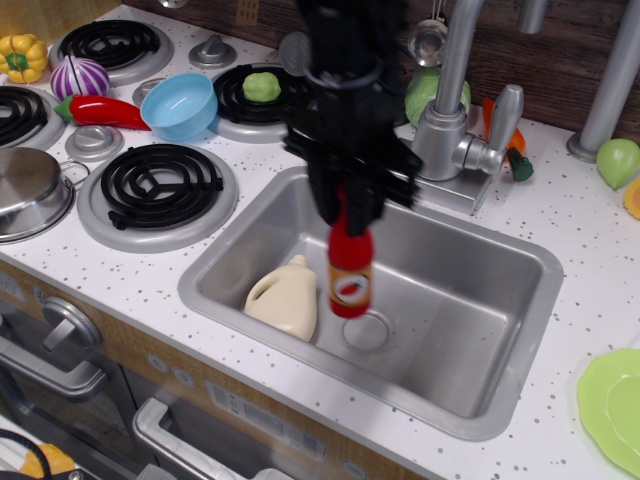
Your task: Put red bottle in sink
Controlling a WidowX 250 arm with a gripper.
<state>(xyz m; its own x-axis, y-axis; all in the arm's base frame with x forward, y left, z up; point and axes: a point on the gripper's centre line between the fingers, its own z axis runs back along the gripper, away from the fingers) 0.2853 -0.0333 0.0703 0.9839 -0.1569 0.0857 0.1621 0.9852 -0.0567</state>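
The jug [285,297] lies in the sink [480,415], at its left. The bottle [350,270] hangs just right of the jug. The tap [455,120] stands behind the sink.

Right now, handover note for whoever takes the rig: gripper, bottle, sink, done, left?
Gripper: shut on the red bottle, holding it by the neck, bottle upright.
Bottle: hanging over the middle of the sink, not released. Whether its base touches the bottom I cannot tell.
In the sink: a cream jug lies just left of the bottle; the drain is below it.
Done: bottle picked up and carried over the basin.
Left: lower it clear of the jug, open the fingers, pull the arm back.
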